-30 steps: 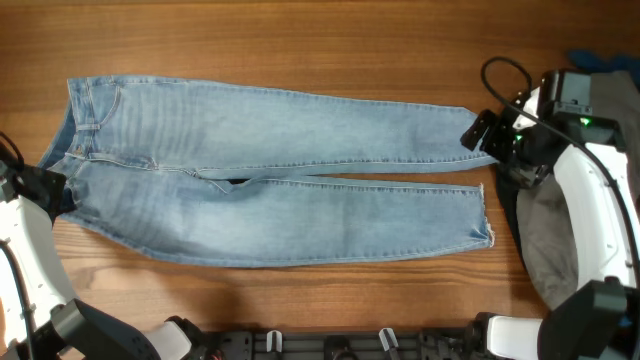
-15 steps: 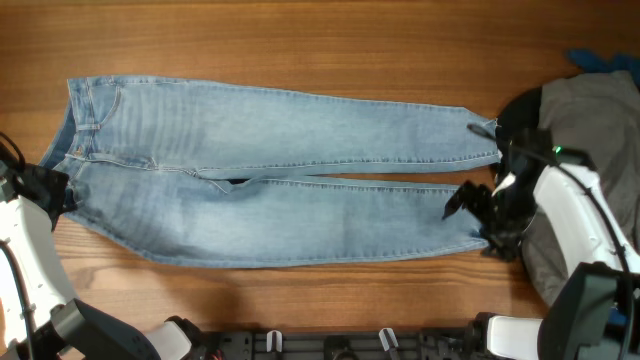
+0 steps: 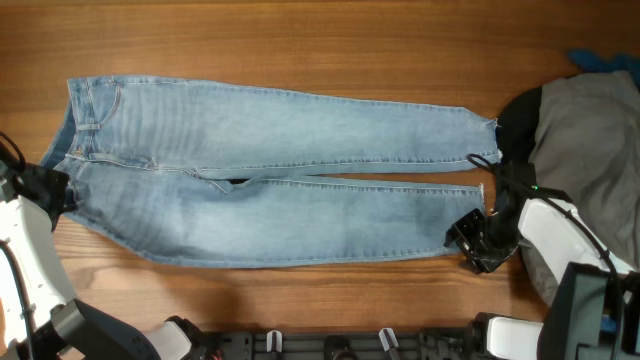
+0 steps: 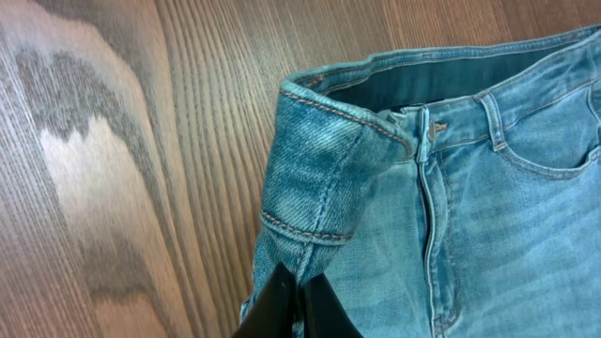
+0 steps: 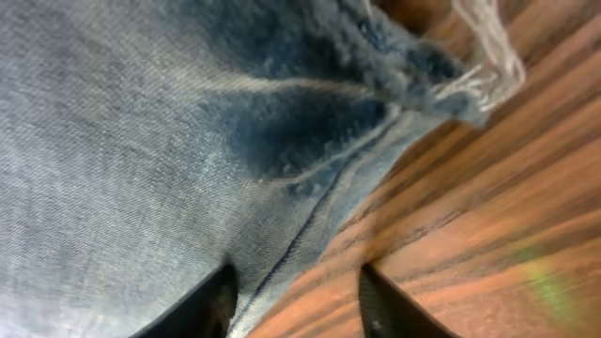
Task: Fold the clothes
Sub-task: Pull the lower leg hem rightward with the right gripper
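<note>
The clothes, a pair of light-blue jeans (image 3: 280, 170), lie flat on the wooden table with the waist at the left and both legs running right. My left gripper (image 3: 62, 190) sits at the waist's near corner. In the left wrist view it (image 4: 299, 305) is shut on a raised fold of the waistband (image 4: 315, 178). My right gripper (image 3: 470, 243) is at the near leg's frayed hem. In the right wrist view its jaws (image 5: 296, 305) stand apart, straddling the denim edge (image 5: 282, 253), one finger (image 5: 211, 302) over the cloth, the other (image 5: 387, 305) over bare wood.
A grey garment (image 3: 585, 150) with black fabric (image 3: 515, 120) beside it lies heaped at the right end, just past the leg hems. A bit of blue cloth (image 3: 600, 62) shows at the far right corner. The arms' mounting rail (image 3: 330, 345) runs along the front edge.
My right arm has swung from the far leg's hem down to the near leg's hem, and its jaws have narrowed. The left gripper and the jeans have not moved.
</note>
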Robot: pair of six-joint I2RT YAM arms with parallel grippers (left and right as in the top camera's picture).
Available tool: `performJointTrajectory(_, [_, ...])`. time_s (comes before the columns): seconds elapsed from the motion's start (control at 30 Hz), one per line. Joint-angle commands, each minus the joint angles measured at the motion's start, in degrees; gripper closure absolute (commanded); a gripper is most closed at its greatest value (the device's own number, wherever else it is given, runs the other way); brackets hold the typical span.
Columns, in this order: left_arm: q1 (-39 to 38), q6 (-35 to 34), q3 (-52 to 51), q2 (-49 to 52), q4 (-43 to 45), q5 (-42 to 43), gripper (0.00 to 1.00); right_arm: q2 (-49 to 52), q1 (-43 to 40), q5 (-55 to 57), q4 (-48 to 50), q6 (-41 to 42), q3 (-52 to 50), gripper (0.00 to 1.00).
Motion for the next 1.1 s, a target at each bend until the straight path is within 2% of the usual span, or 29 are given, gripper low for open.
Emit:
performJointTrajectory(0.0, [0.4,0.0,0.8,0.4,-0.1,1.0,0.96,0.9,-0.2,4.5,4.3,1.9,-1.9,0.63])
performJointTrajectory(0.1, [0.4,0.0,0.8,0.4,-0.2,1.0,0.96,0.9,-0.2,4.4,4.7,3.0,-1.9,0.65])
performJointTrajectory(0.23, [0.4,0.0,0.8,0.4,-0.2,1.0,0.96,0.9,-0.2,4.5,4.2,3.0,-1.9,0.74])
performJointTrajectory(0.4, [0.4,0.0,0.8,0.4,-0.2,1.0,0.96,0.9,-0.2,5.7,4.3,6.3,-1.9,0.80])
performJointTrajectory(0.6, [0.4,0.0,0.8,0.4,-0.2,1.0,0.96,0.9,-0.2,7.5,4.5,6.5,-1.9,0.81])
performJointTrajectory(0.67, [0.4,0.0,0.8,0.4,-0.3,1.0,0.96,0.9,-0.2,7.3,4.4,6.5,-1.9,0.96])
performJointTrajectory(0.83, [0.4,0.1,0.8,0.4,-1.0,1.0,0.96,0.9,-0.2,6.1,3.3,5.7,-1.6,0.96])
performJointTrajectory(1.07, [0.4,0.3,0.8,0.3,-2.6,0.9,0.96,-0.8,-0.2,6.2,-4.8,0.9,6.7,0.96])
